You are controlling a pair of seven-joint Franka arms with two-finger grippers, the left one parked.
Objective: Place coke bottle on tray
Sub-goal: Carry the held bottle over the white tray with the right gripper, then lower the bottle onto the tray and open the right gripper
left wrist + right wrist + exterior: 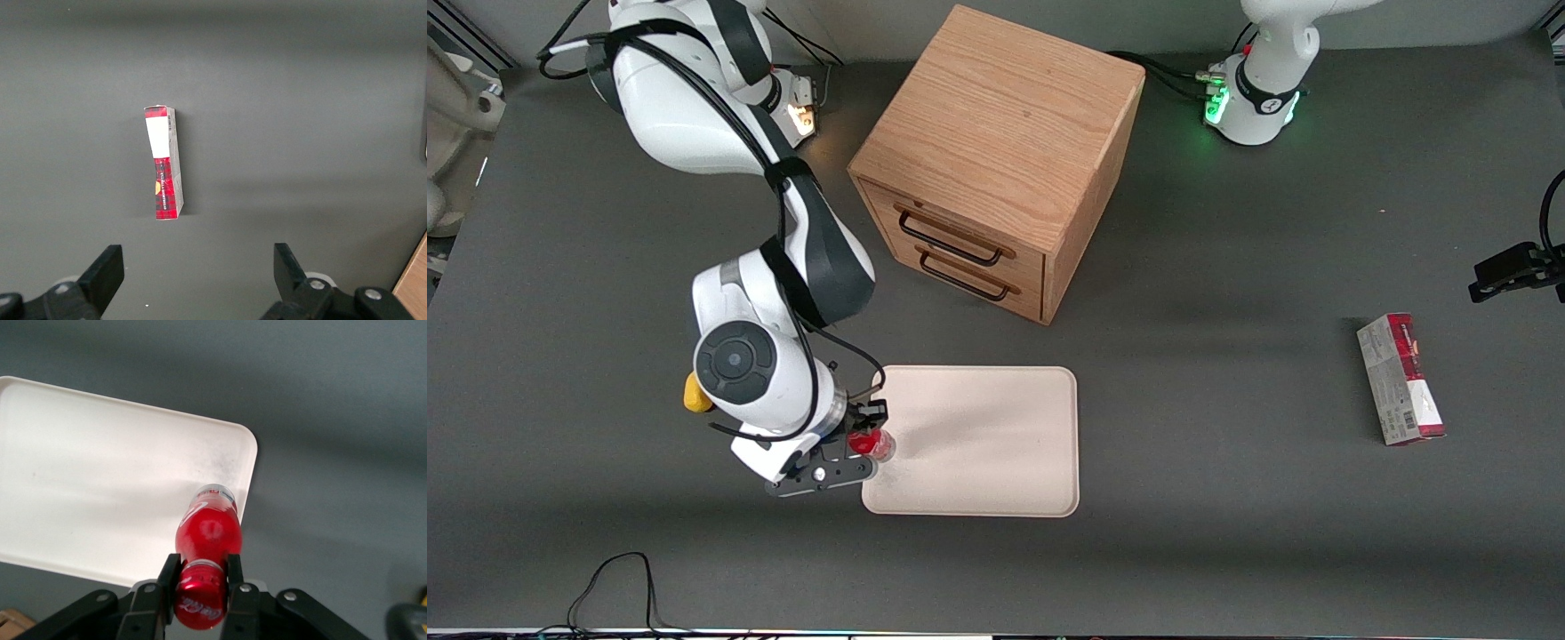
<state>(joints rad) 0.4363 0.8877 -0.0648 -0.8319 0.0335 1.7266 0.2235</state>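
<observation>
The coke bottle (208,532) hangs cap-up in the jaws, pinched just under its red cap, both fingers (168,577) tight against the neck. Red label with white script faces the wrist camera, and the clear base points down over the tray (80,467), just inside the rim of the short side toward the working arm's end of the table. Whether the base touches the tray surface cannot be told.

In the front view the coke bottle (872,444) shows as a small red spot right at the tray's (996,444) edge, with the gripper (869,438) closed on it and the white wrist of the right arm standing over the spot.

Out from the bottle: at nine o'clock of it in the front view, a yellow lump (695,394) peeks out from under the arm's wrist joint, lying on the dark grey table (1227,551). At about one o'clock from the tray, farther from the front camera, stands the wooden drawer cabinet (996,160), set at an angle, its two drawers with dark handles shut. Well off toward the parked arm's end of the table, at three o'clock from the tray, a red-and-grey carton (1400,380) lies flat on its side.
</observation>
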